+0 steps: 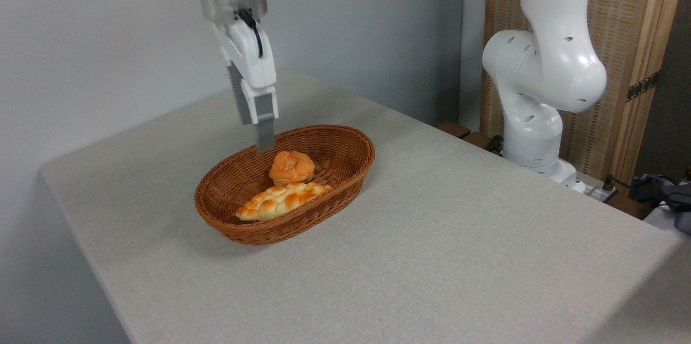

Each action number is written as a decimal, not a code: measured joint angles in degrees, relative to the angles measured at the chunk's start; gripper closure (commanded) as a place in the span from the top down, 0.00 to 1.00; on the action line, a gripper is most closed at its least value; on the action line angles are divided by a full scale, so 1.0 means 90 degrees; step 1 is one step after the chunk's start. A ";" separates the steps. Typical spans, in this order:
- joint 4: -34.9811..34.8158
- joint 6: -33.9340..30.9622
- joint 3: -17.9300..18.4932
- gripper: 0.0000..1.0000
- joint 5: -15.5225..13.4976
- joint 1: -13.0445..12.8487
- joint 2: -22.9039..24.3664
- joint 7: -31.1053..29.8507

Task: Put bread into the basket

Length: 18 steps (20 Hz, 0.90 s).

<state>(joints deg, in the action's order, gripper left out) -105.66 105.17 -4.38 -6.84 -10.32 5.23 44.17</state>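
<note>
The bread [291,167], a small round orange-golden bun with a knotted top, lies inside the brown oval wicker basket [345,168], near its middle and leaning on a long braided loaf. My gripper [263,141] hangs above the basket's back-left rim, up and to the left of the bun and clear of it. Its fingers are seen almost edge-on, open, with nothing between them.
A long pale braided loaf [280,200] lies in the basket's front half. The grey table [459,257] drops off at its left and front edges. The arm's white base [540,90] stands at the right, past the table's far edge, before a wooden panel.
</note>
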 measured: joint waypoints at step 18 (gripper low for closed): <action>0.2136 -0.1578 0.0856 1.00 0.0286 0.0029 -0.0990 -0.0066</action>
